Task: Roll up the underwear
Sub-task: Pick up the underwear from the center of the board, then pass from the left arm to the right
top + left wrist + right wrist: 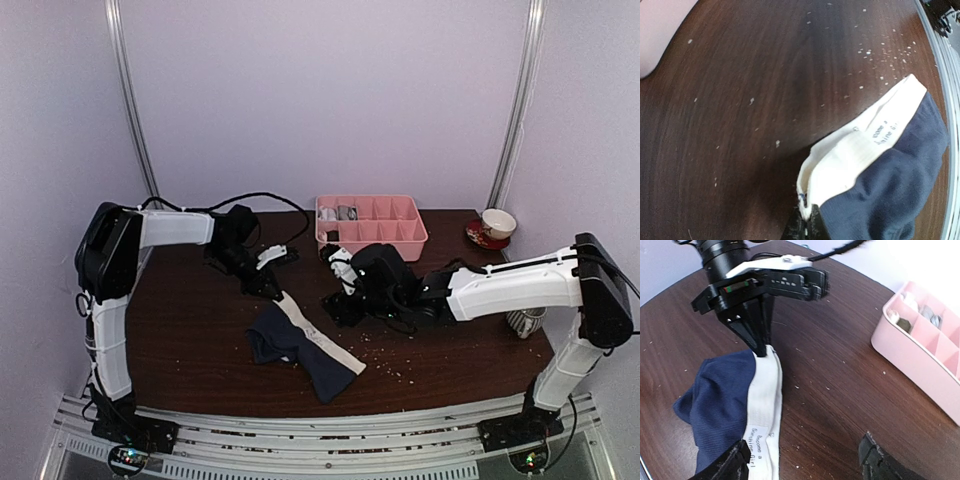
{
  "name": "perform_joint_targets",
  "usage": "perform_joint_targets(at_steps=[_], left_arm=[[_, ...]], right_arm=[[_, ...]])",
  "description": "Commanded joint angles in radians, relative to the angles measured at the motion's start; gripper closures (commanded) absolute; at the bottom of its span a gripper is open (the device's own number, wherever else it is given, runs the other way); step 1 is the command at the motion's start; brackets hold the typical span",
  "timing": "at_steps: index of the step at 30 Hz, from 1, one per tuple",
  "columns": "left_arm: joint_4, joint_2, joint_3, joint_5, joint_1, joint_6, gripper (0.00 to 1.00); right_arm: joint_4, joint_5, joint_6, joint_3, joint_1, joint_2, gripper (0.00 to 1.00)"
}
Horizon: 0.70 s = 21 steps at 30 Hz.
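The navy underwear (300, 345) is lying crumpled on the dark surface (190, 330), with its cream waistband (765, 405) running diagonally. The left tool (761, 347) is clamping together on one end of that waistband. The right tool (805, 462) is hovering beside the waistband, fingers spread apart.

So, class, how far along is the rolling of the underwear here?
Done: no roll shows yet in the navy underwear, which lies loosely spread. In hand: the left gripper is shut on one end of the cream waistband; the right gripper is open beside it. Left: all the rolling.
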Motion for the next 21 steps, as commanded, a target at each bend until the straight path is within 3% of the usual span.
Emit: perform_joint_targets(at_steps=[1, 5, 14, 21], left_arm=[[-0.048, -0.132, 0.008, -0.007, -0.09, 0.103, 1.0], [-0.048, -0.205, -0.035, -0.001, -0.143, 0.151, 1.0], [-0.048, -0.32, -0.111, 0.042, -0.203, 0.213, 1.0], [-0.06, -0.345, -0.124, 0.037, -0.247, 0.243, 1.0]], right_arm=[[0.159, -0.182, -0.215, -0.041, 0.001, -0.064, 0.2], [0.176, -0.283, -0.313, -0.066, -0.002, -0.078, 0.18], [0.364, -0.282, -0.369, -0.223, 0.0, -0.154, 0.19], [0.391, -0.354, -0.402, -0.207, 0.005, -0.079, 0.21]])
